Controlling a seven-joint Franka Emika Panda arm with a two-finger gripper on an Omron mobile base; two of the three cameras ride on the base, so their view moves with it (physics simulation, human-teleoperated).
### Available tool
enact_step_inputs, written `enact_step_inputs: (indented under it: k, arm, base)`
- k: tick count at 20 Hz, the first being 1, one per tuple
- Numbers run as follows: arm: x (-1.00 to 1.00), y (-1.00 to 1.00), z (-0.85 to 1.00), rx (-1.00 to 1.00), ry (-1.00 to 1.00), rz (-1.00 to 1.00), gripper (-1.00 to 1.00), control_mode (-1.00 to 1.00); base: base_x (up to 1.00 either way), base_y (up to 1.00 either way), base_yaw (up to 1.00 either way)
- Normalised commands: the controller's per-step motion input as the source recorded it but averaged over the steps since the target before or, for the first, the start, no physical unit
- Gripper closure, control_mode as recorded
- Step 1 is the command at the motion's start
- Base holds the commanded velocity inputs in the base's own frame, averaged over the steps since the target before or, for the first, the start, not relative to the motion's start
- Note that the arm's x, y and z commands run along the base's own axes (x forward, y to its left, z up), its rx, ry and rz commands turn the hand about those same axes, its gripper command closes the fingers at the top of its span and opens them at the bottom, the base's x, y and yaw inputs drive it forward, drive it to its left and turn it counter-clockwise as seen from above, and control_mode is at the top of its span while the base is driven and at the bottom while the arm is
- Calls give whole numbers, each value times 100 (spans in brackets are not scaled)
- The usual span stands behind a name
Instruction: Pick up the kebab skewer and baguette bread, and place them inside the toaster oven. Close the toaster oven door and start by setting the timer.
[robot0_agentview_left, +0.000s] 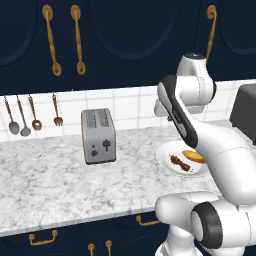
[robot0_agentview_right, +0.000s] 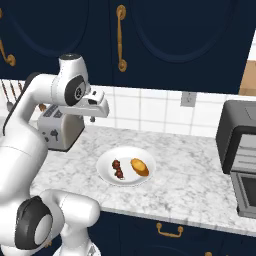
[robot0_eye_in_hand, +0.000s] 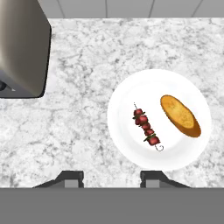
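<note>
Plate (robot0_eye_in_hand: 131, 148) — white, round, resting on the speckled marble counter (robot0_agentview_left: 45, 185). You will find two items on it. Skewer (robot0_eye_in_hand: 146, 127): short thin stick strung with dark red-brown chunks, lying on the plate's left half as your hand camera frames it, a small hook at its lower end. Bread (robot0_eye_in_hand: 180, 115): small golden-orange loaf, lying beside the skewer on the plate's other half, the two apart and not touching.

Gripper (robot0_eye_in_hand: 111, 179): you see it held high above the counter, looking straight down. Its two dark fingertips (robot0_eye_in_hand: 70, 178) show at the bottom of the hand view, set apart with bare counter and the plate's near rim between them; nothing is held. The skewer sits above and slightly right of the gap. In the right base view the hand (robot0_agentview_right: 95, 106) hangs over the counter between the toaster and the plate.

Toaster (robot0_agentview_left: 98, 136): silver, two slots, black knobs, standing to the left of the plate near the tiled wall.

Toaster oven (robot0_agentview_right: 239, 145): dark grey box at the counter's right end, well apart from the plate. Its door (robot0_agentview_right: 245, 192) shows at the right edge of the right base view — it stands open.

Utensils (robot0_agentview_left: 30, 116): spoons and ladles hanging on the wall left of the toaster.
</note>
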Motion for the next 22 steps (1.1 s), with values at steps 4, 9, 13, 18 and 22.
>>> enact_step_inputs:
  k: [4,9,13,18,22]
  arm:
    - [0,0,0,0,0,0,-100,100]
    - [0,0,0,0,0,0,-100,100]
    - [0,0,0,0,0,0,-100,100]
    - [0,0,0,0,0,0,-100,100]
    - [0,0,0,0,0,0,-100,100]
  base:
    - [0,0,0]
    - [0,0,0]
    - [-7,-62,-5]
    - [1,-92,-7]
    - [11,-75,-2]
